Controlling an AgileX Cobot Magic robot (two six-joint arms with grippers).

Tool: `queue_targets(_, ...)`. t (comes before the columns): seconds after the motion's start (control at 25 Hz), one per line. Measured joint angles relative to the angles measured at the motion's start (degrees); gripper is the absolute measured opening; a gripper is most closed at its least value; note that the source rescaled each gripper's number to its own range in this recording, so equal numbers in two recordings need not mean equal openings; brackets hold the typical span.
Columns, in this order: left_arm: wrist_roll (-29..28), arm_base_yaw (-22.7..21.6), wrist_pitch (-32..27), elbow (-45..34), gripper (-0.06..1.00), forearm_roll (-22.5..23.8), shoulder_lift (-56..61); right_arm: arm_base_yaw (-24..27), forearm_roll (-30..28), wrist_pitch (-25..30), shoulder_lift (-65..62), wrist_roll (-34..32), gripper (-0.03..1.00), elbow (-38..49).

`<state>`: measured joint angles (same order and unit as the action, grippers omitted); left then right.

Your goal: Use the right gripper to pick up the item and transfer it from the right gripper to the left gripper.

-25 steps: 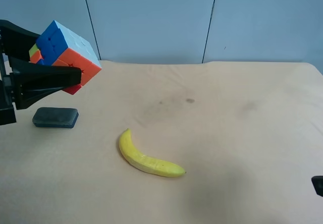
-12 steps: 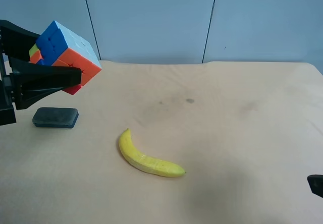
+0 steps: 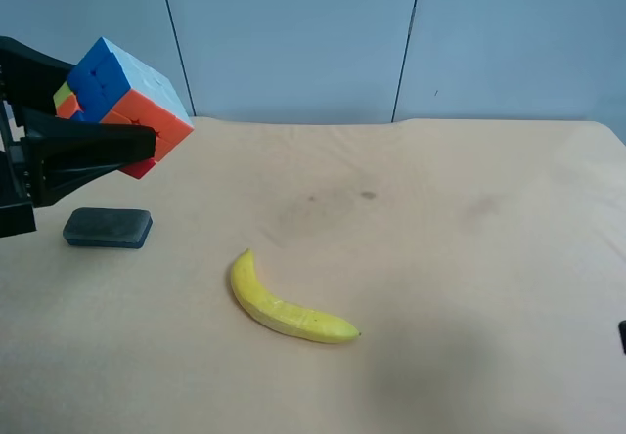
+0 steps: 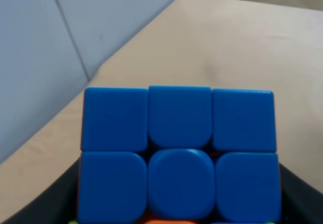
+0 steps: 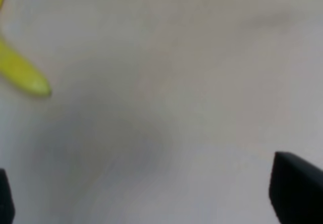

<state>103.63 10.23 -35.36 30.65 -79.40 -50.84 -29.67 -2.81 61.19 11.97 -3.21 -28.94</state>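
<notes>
Banana, dark block, tan table

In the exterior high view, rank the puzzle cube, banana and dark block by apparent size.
1. puzzle cube, though it is raised and likely nearer the camera, so its lead over the banana is unsure.
2. banana.
3. dark block, clearly smallest.

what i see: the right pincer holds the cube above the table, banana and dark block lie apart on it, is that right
Wrong pincer: the left wrist view shows the left pincer holds the cube above the table. The banana and dark block do lie apart on it.
</notes>
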Motion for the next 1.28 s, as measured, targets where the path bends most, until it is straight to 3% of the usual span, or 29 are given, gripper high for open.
queue_targets(0.28, -2.84, 0.0, 2.69, 0.0, 0.0, 0.0, 0.0, 10.47, 0.0, 0.05, -11.89, 0.0, 1.0, 0.0)
queue_targets(0.68, -11.96, 0.0, 3.88, 3.74, 0.0, 1.88, -7.18, 11.48, 0.0, 0.05, -12.13, -0.06, 1.0, 0.0)
queue_targets(0.88, -21.8, 0.0, 3.83, 12.61, 0.0, 11.32, -15.91, 11.48, 0.0, 0.05, -12.13, -0.06, 1.0, 0.0)
queue_targets(1.28, -50.62, 0.0, 2.36, 31.46, 0.0, 42.48, -36.8, 11.48, 0.0, 0.05, -12.13, -0.06, 1.0, 0.0)
